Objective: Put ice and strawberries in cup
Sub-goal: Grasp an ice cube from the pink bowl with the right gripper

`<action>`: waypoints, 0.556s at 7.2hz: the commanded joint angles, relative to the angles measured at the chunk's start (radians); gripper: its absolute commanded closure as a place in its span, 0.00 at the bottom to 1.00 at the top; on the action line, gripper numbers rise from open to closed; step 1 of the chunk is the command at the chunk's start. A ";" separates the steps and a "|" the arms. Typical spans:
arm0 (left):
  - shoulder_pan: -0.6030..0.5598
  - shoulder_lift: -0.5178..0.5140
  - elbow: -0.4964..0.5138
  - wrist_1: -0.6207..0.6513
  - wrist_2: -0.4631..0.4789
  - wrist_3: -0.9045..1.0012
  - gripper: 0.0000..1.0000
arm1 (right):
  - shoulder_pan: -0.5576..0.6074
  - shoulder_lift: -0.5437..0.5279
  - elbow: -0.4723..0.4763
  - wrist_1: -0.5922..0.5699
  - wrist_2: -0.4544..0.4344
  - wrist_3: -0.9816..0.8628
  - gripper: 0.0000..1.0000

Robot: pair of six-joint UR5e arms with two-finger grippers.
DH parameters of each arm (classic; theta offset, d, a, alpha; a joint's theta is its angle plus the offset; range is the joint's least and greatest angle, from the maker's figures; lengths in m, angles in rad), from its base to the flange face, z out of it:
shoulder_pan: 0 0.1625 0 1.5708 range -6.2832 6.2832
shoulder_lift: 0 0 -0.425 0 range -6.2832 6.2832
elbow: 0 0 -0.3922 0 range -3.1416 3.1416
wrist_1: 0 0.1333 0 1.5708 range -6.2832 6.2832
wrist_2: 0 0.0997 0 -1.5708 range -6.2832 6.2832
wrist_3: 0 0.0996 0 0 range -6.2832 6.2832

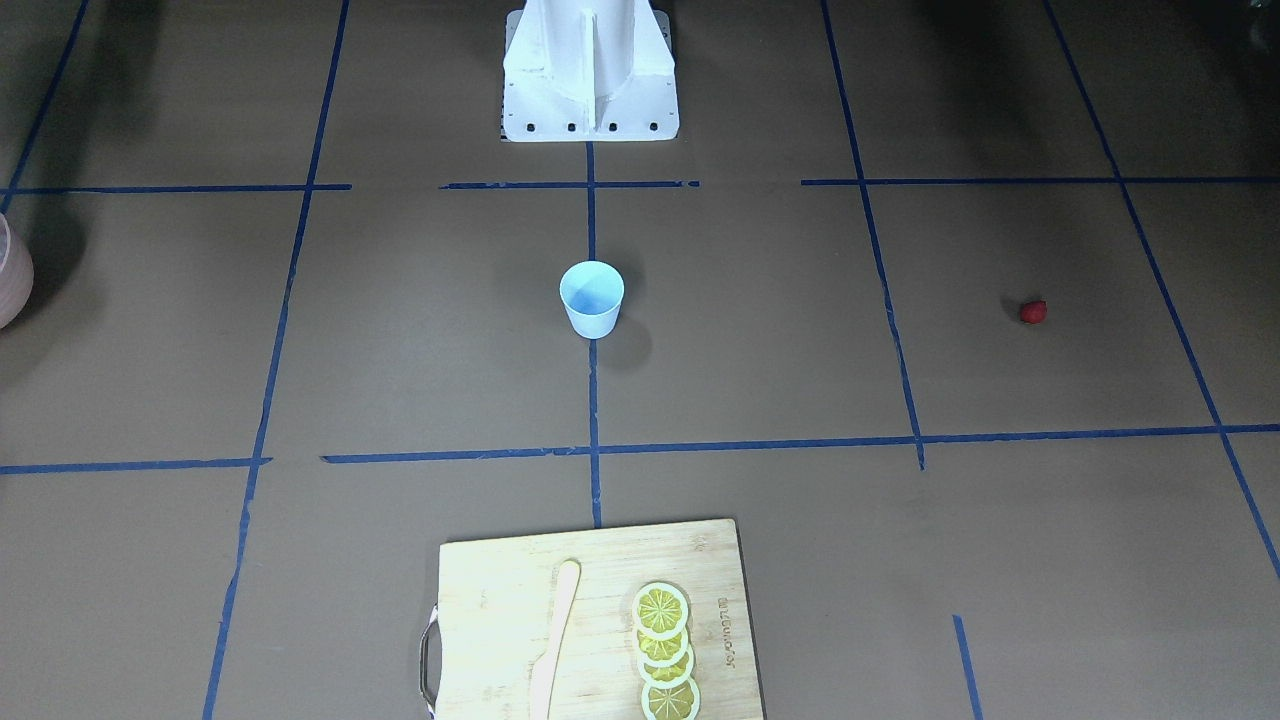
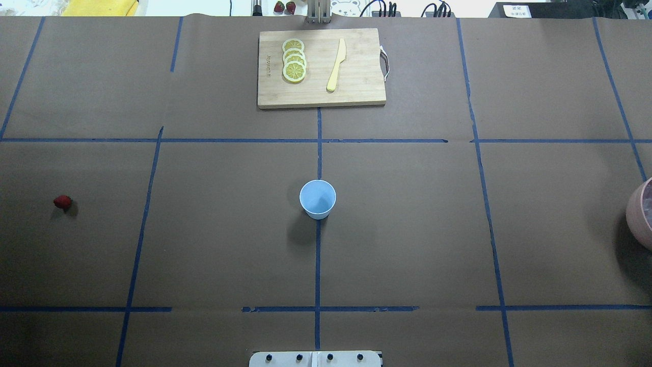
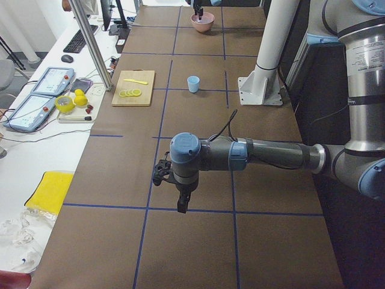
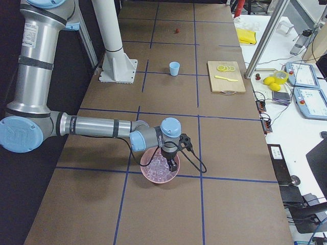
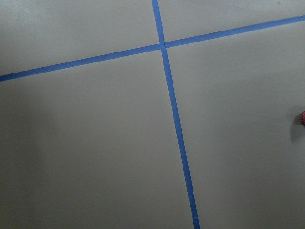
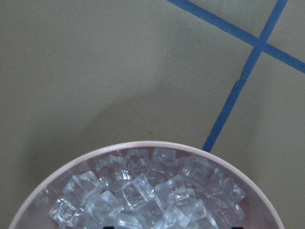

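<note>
Empty-looking cup (image 2: pixel 317 199) upright mid-worktop (image 2: pixel 407 244). Strawberry (image 2: pixel 62 202) sits well apart on the cup's left. The left pincer (image 3: pixel 181 206) hangs near it, with the berry only at the right edge of its wrist view, so the left arm is nearer. Ice (image 6: pixel 143 191) is piled in the pink bowl (image 2: pixel 635 214), far to the cup's right, with the right pincer (image 4: pixel 172 166) directly over it. Can't tell if either pincer is apart or together.
</note>
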 commanded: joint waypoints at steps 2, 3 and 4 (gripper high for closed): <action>0.000 0.000 0.000 0.000 -0.002 0.000 0.00 | -0.008 0.001 -0.013 0.000 0.000 0.005 0.16; 0.000 0.000 0.000 0.000 -0.002 0.000 0.00 | -0.011 0.001 -0.015 0.000 -0.001 0.005 0.17; 0.000 0.000 0.000 0.000 -0.002 0.000 0.00 | -0.016 0.001 -0.025 0.001 -0.001 0.004 0.18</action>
